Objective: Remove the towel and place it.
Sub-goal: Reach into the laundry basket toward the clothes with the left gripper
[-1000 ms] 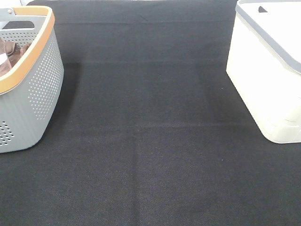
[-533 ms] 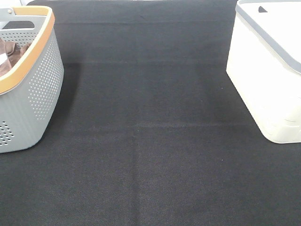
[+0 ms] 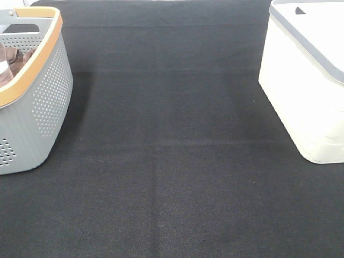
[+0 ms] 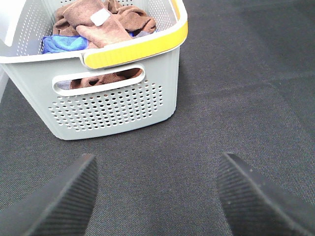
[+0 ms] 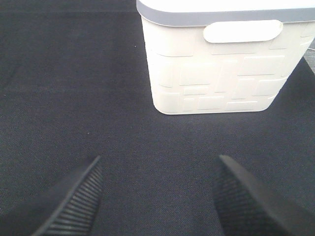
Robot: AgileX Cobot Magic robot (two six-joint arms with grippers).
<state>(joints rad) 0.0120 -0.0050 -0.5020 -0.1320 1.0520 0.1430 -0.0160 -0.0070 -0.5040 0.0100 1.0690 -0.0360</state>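
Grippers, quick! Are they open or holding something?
Left gripper: open, black ribbed jaws apart, holding nothing.
Right gripper: open, black ribbed jaws apart, holding nothing.

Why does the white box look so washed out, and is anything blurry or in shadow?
Exterior high view: the white bin is overexposed, so its surface looks nearly featureless; the grey basket throws a soft shadow on the black mat. Right wrist view: the bin's relief pattern shows clearly. Left wrist view: the towel and the basket's holes are sharp.
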